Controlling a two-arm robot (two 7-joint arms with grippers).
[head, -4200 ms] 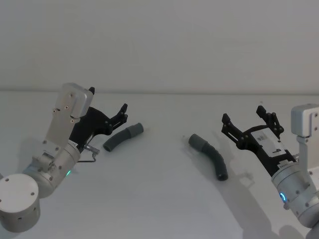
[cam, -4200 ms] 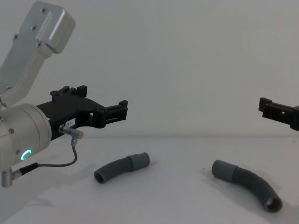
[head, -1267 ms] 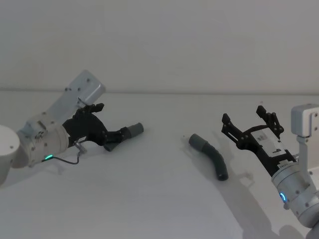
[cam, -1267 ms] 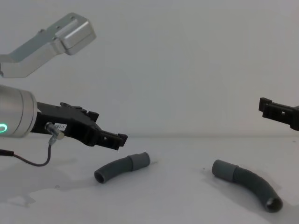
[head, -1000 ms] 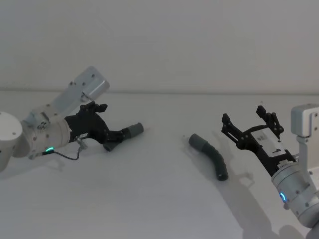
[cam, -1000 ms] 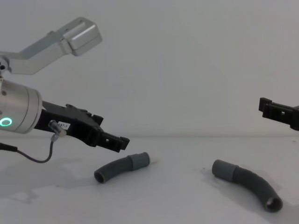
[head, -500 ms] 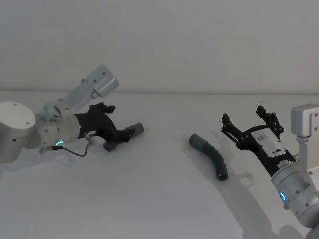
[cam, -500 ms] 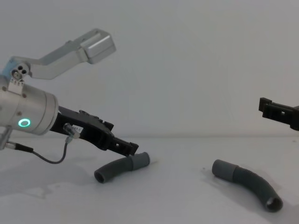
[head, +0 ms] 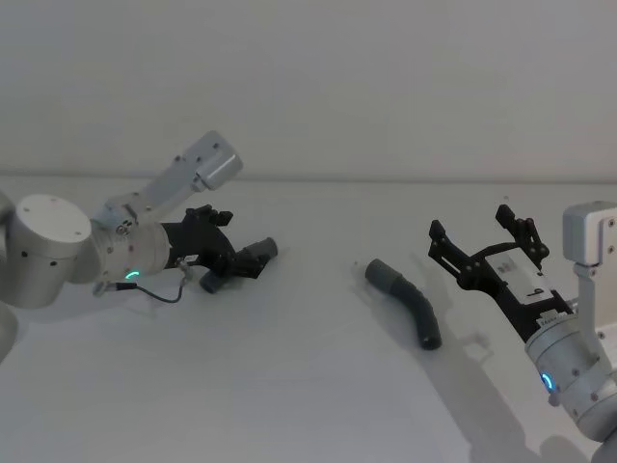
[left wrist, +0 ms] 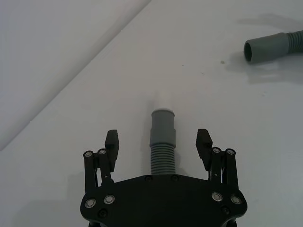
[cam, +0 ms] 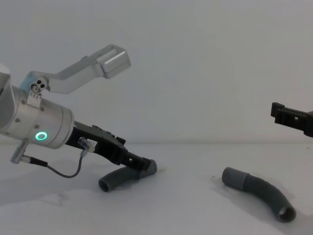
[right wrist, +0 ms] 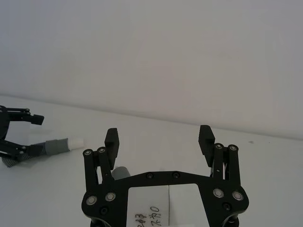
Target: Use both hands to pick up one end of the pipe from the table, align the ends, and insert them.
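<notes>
Head view: left gripper (head: 247, 262) now straddles the shorter pipe (head: 267, 248).

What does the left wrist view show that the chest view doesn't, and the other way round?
Left wrist view: the left black two-finger gripper is open, its fingers either side of the short dark-grey ribbed hose with a gap on each side, and the hose's smooth cuff points ahead. Chest view: the longer curved dark-grey ribbed hose whole, lying on the white table, and the right black gripper held above the table at the right edge. Both: the left gripper at the short hose, and the longer hose's cuff end.
</notes>
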